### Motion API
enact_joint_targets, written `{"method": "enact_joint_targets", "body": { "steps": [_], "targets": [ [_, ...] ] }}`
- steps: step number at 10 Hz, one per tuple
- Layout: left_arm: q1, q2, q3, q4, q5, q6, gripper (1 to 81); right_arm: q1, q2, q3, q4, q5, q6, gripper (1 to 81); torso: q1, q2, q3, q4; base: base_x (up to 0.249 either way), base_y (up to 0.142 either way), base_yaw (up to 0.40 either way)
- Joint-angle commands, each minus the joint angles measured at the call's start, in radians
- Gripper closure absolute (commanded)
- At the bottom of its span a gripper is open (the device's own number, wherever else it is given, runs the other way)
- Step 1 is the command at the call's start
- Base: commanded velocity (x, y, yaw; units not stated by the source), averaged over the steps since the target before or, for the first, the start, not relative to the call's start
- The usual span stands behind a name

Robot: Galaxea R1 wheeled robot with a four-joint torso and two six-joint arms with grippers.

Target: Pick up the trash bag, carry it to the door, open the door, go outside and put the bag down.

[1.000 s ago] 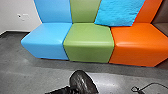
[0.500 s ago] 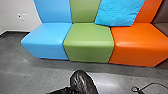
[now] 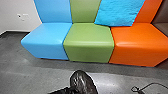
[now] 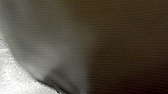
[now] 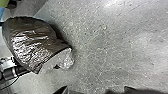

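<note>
At the bottom middle of the head view is the shiny dark trash bag [image 3: 82,81]. My left gripper [image 3: 73,89] meets its left side, shut on it, with the black arm coming in from the left. The left wrist view has the dark, blurred bag [image 4: 62,45] very close to the camera. From the right wrist, the bag [image 5: 35,42] appears rounded and wrinkled, with a pale, crumpled part [image 5: 65,60] at one end and robot arm parts [image 5: 11,70] against its side.
A bench with blue [image 3: 47,37], green [image 3: 88,37] and orange [image 3: 137,40] seats stands across the grey floor [image 3: 25,67]. A bright blue cushion [image 3: 120,12] leans on its backrest. A white wall [image 3: 17,10] is at left; a thin black cable [image 3: 150,85] lies at lower right.
The bag and the left arm have shifted slightly right, and the bag's wrinkles and shine look different. The bench and the camera's viewpoint are unchanged.
</note>
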Motion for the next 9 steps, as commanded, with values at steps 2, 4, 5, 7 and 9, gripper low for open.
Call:
{"method": "enact_joint_targets", "body": {
  "steps": [2, 4, 5, 7, 9],
  "targets": [
    [-0.069, -0.018, -0.002, 0.001, 0.051, -0.006, 81.1, 0.077, -0.043, 0.029, 0.025, -0.061, -0.003, 1.0, 0.000, 0.000, 0.000, 0.000, 0.000, 0.000, 0.000],
    [-0.068, -0.021, -0.001, 0.001, 0.052, -0.006, 81.1, 0.077, -0.043, 0.032, 0.025, -0.061, -0.003, 1.0, 0.000, 0.000, 0.000, 0.000, 0.000, 0.000, 0.000],
    [-0.068, -0.026, 0.004, 0.001, 0.052, -0.006, 81.1, 0.077, -0.043, 0.032, 0.024, -0.061, -0.003, 1.0, -0.064, 0.100, 0.000, 0.000, 0.000, 0.000, 0.000],
    [-0.068, -0.034, 0.022, 0.005, 0.054, -0.004, 81.1, 0.074, -0.043, 0.032, 0.024, -0.061, -0.008, 1.0, -0.078, 0.124, 0.000, 0.000, 0.000, 0.000, 0.000],
    [-0.072, -0.064, 0.097, 0.008, 0.054, -0.004, 81.1, 0.068, -0.039, 0.024, 0.024, -0.056, -0.011, 1.0, -0.118, 0.190, 0.000, 0.000, 0.000, 0.000, 0.000]
  ]
}}
